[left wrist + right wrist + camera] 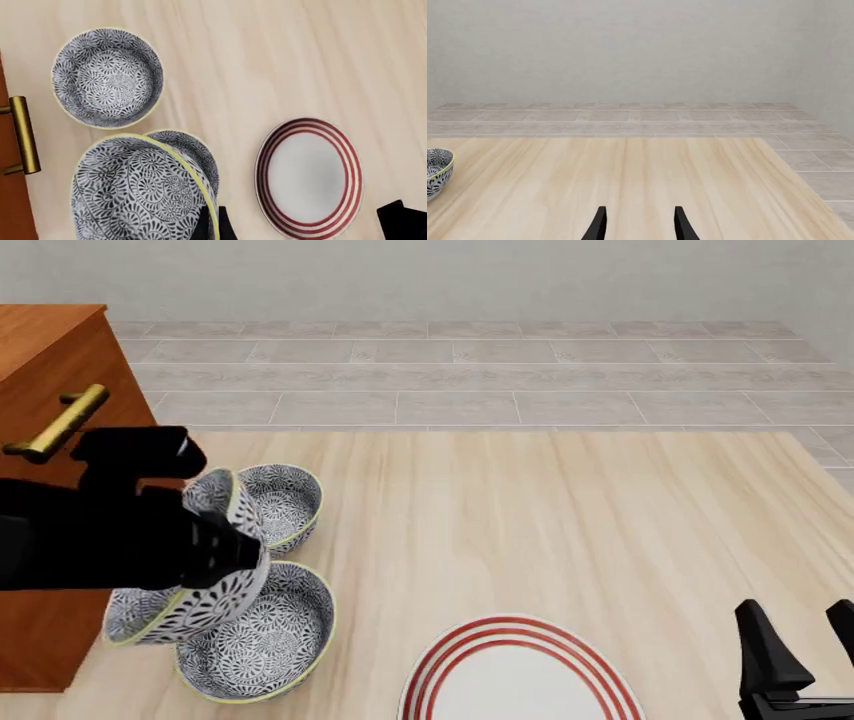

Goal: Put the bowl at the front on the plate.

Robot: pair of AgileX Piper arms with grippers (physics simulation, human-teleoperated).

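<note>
Holding the bowl (pixel 187 595) by its rim in my left gripper (pixel 230 548), tilted, aloft; the plate (pixel 514 680) lies rightward, nearer me. Right gripper (pixel 637 225) idle, parted.

Bowl (pixel 187 605): dark grey-and-white floral scroll pattern inside and outside; thin yellow-green rim. The two other bowls, one just in front of it (pixel 260 645) and one behind it (pixel 283 502), carry the same pattern and rim colour.

Plate (pixel 514 680): plain white centre; three concentric red rings near the rim.

Table (pixel 561 530): pale beige wood grain.

Cabinet (pixel 47 380), left of the bowls: reddish-brown wood; brass-gold bar handle (pixel 56 423).

Left arm (pixel 94 530) and right gripper (pixel 798 655): black.

Floor (pixel 467 370): grey tiles. Wall (pixel 640 50): pale grey-green.
</note>
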